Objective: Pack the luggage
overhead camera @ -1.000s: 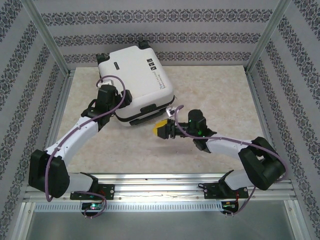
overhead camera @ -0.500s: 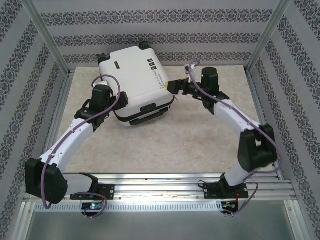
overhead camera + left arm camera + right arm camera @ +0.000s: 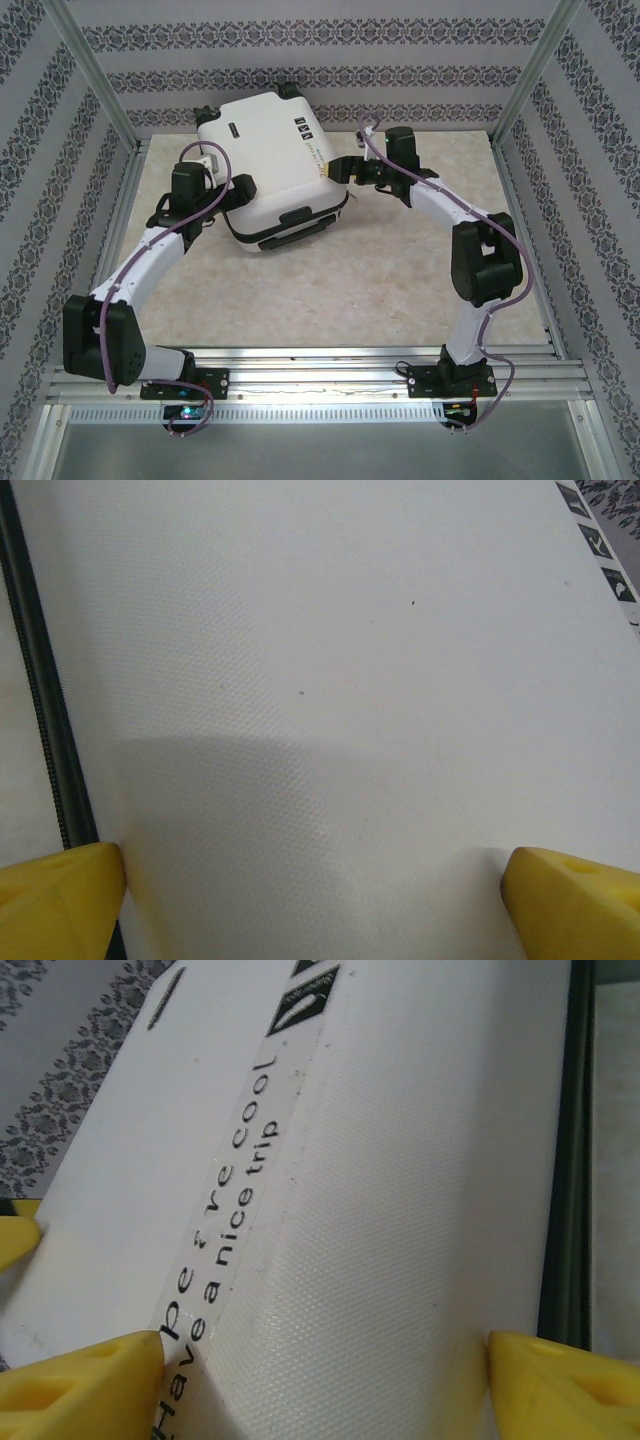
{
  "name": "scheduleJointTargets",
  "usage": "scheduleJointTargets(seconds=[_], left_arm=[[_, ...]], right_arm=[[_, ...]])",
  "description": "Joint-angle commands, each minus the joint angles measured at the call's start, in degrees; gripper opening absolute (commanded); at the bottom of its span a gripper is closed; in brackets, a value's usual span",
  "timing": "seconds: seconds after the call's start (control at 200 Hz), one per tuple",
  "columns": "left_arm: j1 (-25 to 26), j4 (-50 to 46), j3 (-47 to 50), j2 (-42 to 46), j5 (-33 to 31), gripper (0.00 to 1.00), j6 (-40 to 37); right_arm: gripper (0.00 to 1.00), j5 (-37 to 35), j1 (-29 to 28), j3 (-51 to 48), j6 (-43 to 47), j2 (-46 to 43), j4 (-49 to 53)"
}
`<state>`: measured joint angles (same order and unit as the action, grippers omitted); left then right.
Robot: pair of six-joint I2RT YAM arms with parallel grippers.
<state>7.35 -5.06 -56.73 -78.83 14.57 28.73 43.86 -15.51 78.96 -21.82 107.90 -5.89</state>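
Wallpapered enclosure, beige tabletop (image 3: pixel 420 270). Luggage (image 3: pixel 275 160) lies closed and flat toward the far-left corner. Its long axis runs far edge to near edge, skewed a bit near-right, wheels pointing at the far edge. Left gripper (image 3: pixel 212 168) is at its left long side, right gripper (image 3: pixel 335 170) at its right long side, about equally close. Both are spread wide with nothing held, white shell right in front of the fingers.
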Motion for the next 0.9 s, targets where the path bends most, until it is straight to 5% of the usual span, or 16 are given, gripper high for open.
scheduleJointTargets(seconds=[0.0,0.12,0.245,0.475,0.689,0.894], left_arm=[[2.50,1.08,3.00,-3.84,8.85,0.94,2.39],[7.48,-2.48,3.36,-2.37,7.50,0.90,3.55],[12.98,-6.96,5.04,2.88,1.36,0.90,3.35],[13.86,-15.64,7.56,13.88,-8.95,0.90,2.66],[14.34,-30.89,-4.38,14.42,-19.28,0.92,-3.32],[20.42,-39.85,-15.54,8.54,-27.88,0.92,-8.22]], right_arm=[[0.74,14.66,-5.03,-7.66,-3.73,-3.67,-6.83],[0.71,14.19,-8.15,-17.98,-9.25,-12.60,-14.37],[0.71,9.68,-12.48,-24.70,-7.74,-21.93,-11.52],[0.71,2.92,-11.90,-28.55,-3.57,-28.97,-4.75],[0.70,-12.14,-7.55,-33.82,1.53,-39.66,5.80],[0.65,-16.55,-5.07,-43.22,5.08,-49.24,5.89]])
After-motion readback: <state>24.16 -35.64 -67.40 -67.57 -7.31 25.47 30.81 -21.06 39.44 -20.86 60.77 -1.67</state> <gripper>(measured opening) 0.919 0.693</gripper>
